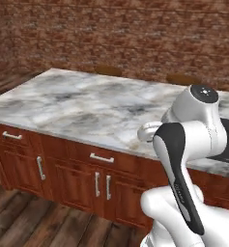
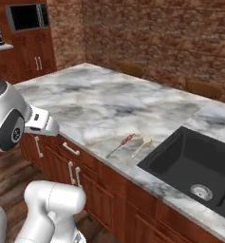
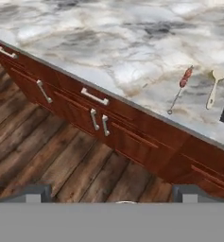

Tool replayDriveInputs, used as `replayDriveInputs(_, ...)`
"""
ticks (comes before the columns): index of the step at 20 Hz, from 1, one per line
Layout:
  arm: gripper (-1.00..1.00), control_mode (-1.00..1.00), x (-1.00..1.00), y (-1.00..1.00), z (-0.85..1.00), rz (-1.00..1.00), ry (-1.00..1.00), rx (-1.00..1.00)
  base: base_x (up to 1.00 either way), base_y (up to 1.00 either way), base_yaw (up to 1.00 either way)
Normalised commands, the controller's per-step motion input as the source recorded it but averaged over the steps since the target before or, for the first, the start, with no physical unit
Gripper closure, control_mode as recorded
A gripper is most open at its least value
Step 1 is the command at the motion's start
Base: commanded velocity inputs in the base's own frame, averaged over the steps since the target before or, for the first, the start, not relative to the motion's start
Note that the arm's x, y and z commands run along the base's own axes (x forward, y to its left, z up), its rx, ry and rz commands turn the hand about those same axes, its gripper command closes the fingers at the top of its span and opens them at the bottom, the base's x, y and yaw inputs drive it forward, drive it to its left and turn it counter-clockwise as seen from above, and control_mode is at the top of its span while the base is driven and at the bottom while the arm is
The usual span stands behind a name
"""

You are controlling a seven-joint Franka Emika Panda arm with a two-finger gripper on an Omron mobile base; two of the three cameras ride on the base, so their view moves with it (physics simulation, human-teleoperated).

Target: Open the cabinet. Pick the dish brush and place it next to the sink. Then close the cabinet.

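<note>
My gripper (image 3: 111, 196) hangs above the wooden floor in front of the island, and its two dark fingertips (image 3: 34, 194) stand far apart with nothing between them, so it is open. The hand view looks down on the marble counter (image 3: 108, 42) and the drawer fronts below it. The black sink (image 2: 173, 154) is sunk into the counter's right part. The cabinet and the dish brush are in view.
A thin red-handled tool (image 2: 121, 144) and the dish brush (image 2: 142, 144) lie on the counter just left of the sink. Base cabinets with short silver handles (image 1: 101, 185) run under the counter. A microwave (image 2: 27, 16) sits in a far wooden unit. Brick walls stand behind.
</note>
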Motion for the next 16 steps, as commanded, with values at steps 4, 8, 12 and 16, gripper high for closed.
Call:
replayDriveInputs(4,-1.00,1.00,0.00,0.00,0.00,0.00,0.00,0.00,0.00,0.00,1.00)
replayDriveInputs(8,-1.00,1.00,0.00,0.00,0.00,0.00,0.00,0.00,0.02,0.03,1.00)
replayDriveInputs(12,-1.00,1.00,0.00,0.00,0.00,0.00,0.00,0.00,0.13,0.03,1.00)
replayDriveInputs(16,-1.00,1.00,0.00,0.00,0.00,0.00,0.00,0.00,0.50,-0.11,1.00)
